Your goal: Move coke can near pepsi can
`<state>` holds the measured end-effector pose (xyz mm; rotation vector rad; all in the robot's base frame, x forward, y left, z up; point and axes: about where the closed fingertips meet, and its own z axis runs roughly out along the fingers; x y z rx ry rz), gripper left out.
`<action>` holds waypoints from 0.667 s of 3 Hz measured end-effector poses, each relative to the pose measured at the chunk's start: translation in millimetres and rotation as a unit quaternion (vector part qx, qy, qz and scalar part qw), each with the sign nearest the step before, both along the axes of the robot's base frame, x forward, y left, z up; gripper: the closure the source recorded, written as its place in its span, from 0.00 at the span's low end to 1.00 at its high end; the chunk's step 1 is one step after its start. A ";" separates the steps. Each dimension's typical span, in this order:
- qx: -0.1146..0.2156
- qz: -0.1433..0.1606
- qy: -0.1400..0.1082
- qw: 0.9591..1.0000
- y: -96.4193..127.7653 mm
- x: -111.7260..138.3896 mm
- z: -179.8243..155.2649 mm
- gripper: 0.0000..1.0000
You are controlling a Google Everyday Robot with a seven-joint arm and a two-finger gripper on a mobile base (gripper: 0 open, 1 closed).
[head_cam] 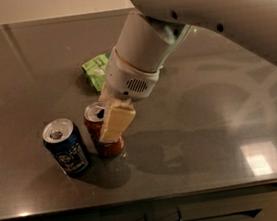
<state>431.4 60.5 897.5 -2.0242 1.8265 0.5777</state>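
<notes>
— Cans first: where do they stand?

— The coke can [95,130] is at the front left part of the grey table [207,139], upright, with its silver top facing up. The pepsi can [66,149] stands just to its left and a little nearer the front edge. The two are close beside each other, with a thin gap between them; they do not touch.

— And the gripper?

— The gripper [109,126] comes down from the upper right at the end of the thick white arm [145,46] and sits right on the coke can. One pale finger [117,120] lies slanted across the front of the red can, from just below the rim down toward its lower half. The other finger is hidden behind the can.

— So is it holding it?

— No, the fingers are opening around the coke can with the can between them. The can's base rests on the table.

— Anything else on the table?

— A crumpled green packet [96,71] lies behind the cans, partly covered by the arm's wrist. It is well apart from the pepsi can. Below the table's front edge there is a dark cabinet front [162,220].
</notes>
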 end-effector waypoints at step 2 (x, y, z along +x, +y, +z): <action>-0.001 0.001 -0.001 1.000 0.7 -1.1 0.7 0.00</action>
